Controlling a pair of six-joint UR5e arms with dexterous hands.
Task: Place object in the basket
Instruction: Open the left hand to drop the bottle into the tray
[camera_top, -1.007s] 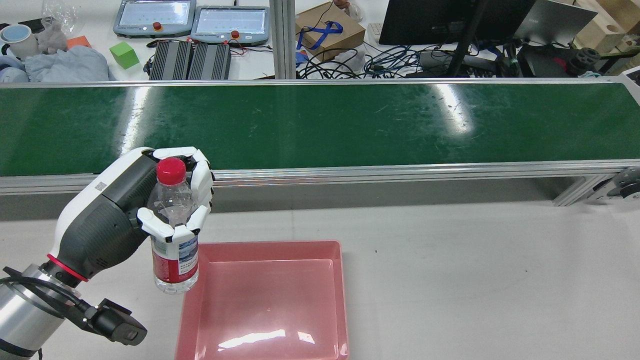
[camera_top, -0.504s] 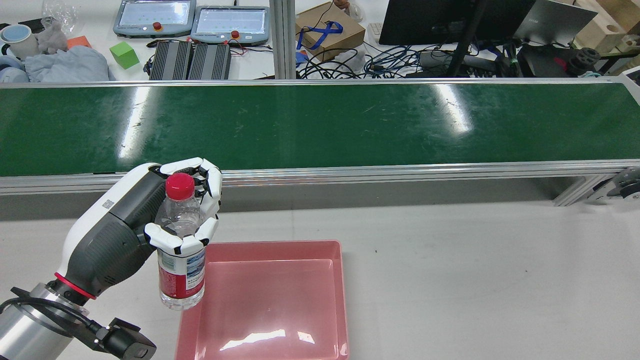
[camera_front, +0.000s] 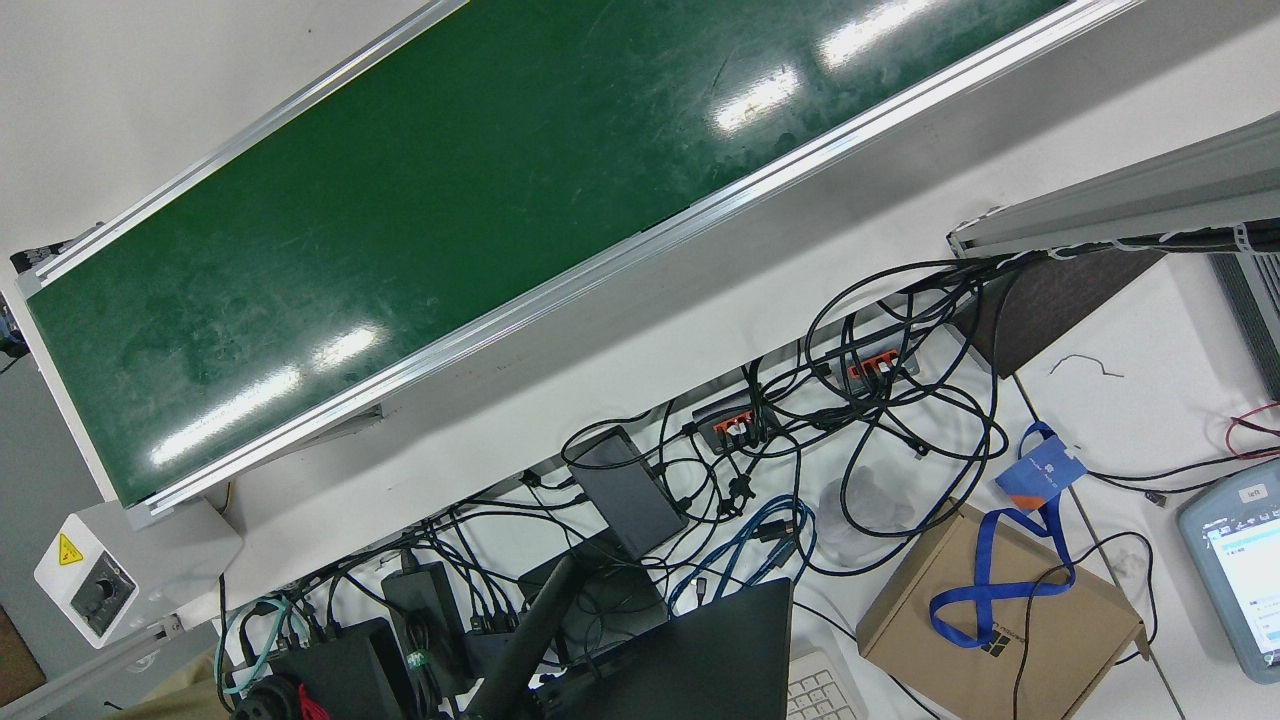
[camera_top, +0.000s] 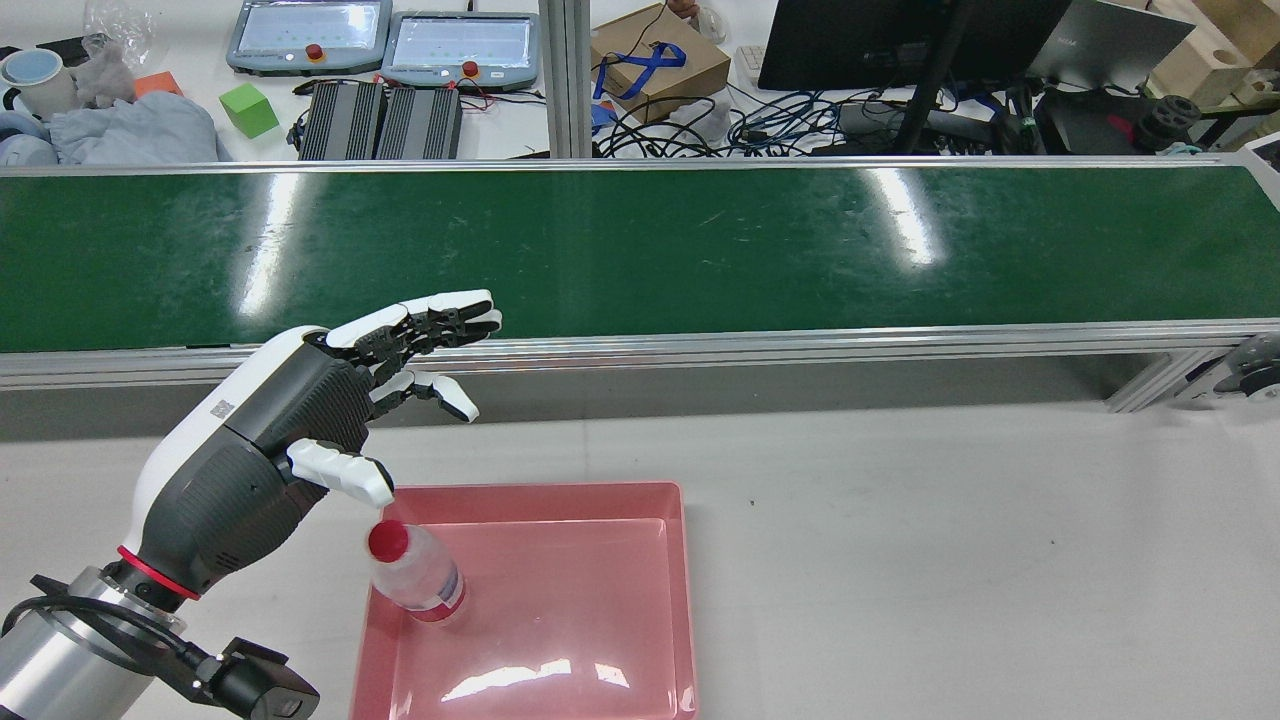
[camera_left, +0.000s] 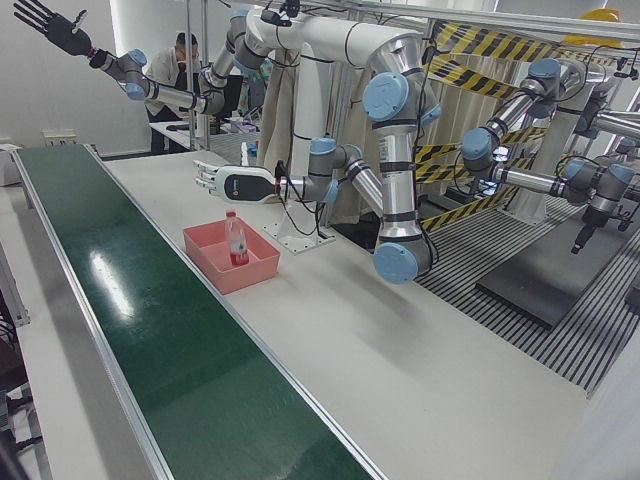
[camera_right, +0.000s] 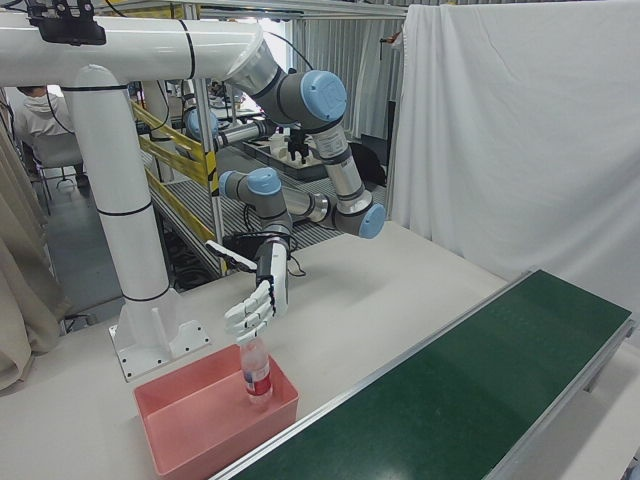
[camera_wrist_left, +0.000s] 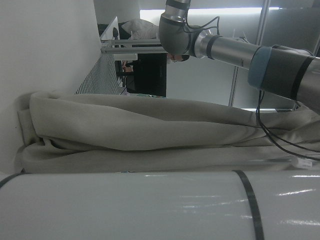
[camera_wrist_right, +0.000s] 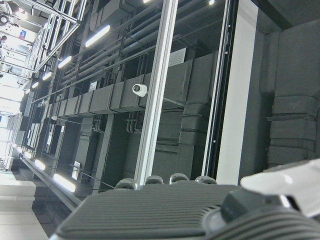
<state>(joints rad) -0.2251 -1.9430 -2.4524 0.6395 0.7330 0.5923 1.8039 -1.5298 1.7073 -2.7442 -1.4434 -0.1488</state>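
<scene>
Front view: only the green conveyor belt (camera_front: 400, 200) and a tangle of cables below it. No arm, no basket, no bottle here.

Rear view: the left hand (camera_top: 330, 420) hangs just above the pink basket (camera_top: 680, 600), its fingers stretched out flat and apart with nothing in them. The red-capped water bottle (camera_top: 415, 580) is inside the basket, by its left wall and clear of the hand.

Left-front view: the bottle (camera_left: 237, 240) looks upright on the basket (camera_left: 215, 262) floor, with the left hand (camera_left: 215, 180) spread beside and above it. The right hand (camera_left: 50, 25) is raised high and well apart, fingers fanned and empty.

Right-front view: much the same. The left hand (camera_right: 255, 300) is splayed directly over the bottle (camera_right: 256, 372), which stands near the basket (camera_right: 190, 440) wall on the belt side.

Left hand view: only a curtain and a white tube. Right hand view: ceiling ducts.

I'd say the drop is done and this is the release step. The next move calls for lifting the left hand straight up and away, so the fingers don't clip the cap and topple the bottle.
</scene>
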